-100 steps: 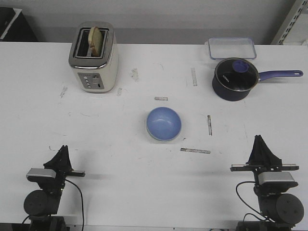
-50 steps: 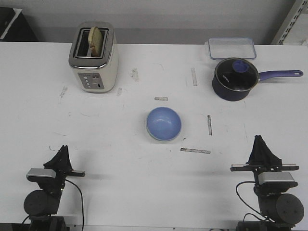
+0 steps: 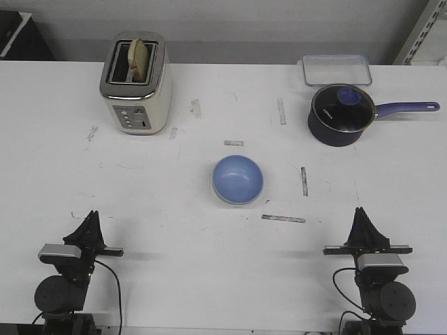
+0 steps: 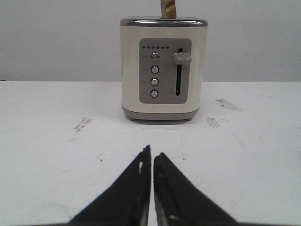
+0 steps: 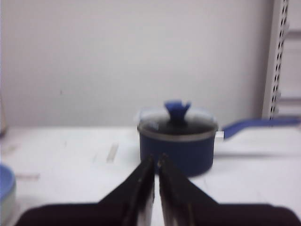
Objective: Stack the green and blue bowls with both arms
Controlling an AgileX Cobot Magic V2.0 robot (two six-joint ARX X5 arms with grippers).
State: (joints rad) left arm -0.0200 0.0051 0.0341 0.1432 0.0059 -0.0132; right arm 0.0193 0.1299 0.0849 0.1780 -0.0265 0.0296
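The blue bowl (image 3: 237,178) sits mid-table, nested in the pale green bowl (image 3: 218,193), of which only a thin rim shows. Both appear at the edge of the right wrist view, blue bowl (image 5: 3,179) over green bowl (image 5: 5,201). My left gripper (image 3: 91,216) rests near the table's front left, shut and holding nothing; in its wrist view the left gripper (image 4: 152,151) points at the toaster. My right gripper (image 3: 361,211) is at the front right, shut and holding nothing; in its wrist view the right gripper (image 5: 155,159) faces the saucepan. Both grippers are well apart from the bowls.
A cream toaster (image 3: 136,84) with a slice of bread stands at the back left. A dark navy saucepan (image 3: 340,114) with a glass lid is at the back right, its handle pointing right. A clear lidded container (image 3: 336,69) lies behind it. Tape marks dot the table.
My right arm has shifted a little to the left along the front edge. The left arm and the bowls have not moved.
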